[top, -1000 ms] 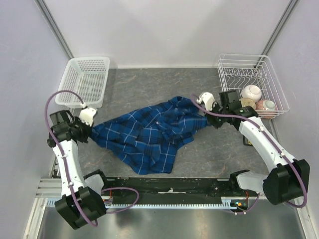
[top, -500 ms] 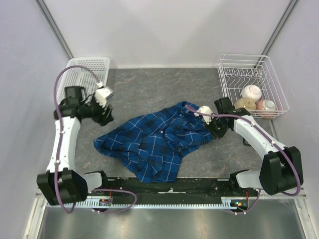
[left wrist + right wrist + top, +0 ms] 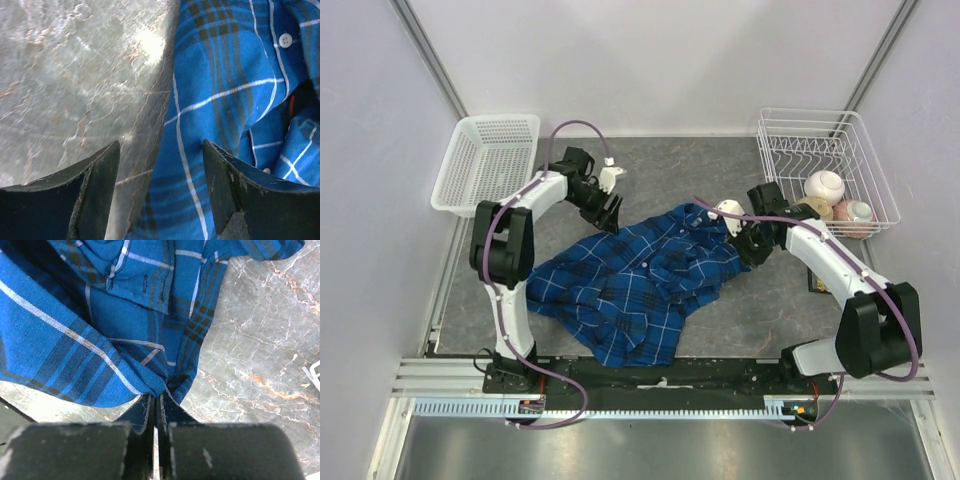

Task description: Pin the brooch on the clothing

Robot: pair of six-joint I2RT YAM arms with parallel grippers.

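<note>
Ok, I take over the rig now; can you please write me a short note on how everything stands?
Left claw: open, empty, over the shirt's far edge, partly above the table.
Right claw: shut on a fold at the shirt's right edge.
Shirt: crumpled, mid-table.
Brooch: likely the yellow piece in the small black box at right, by the rack.
Done: no pinning visible.
To do: get the brooch, spread the cloth, pin it.
</note>
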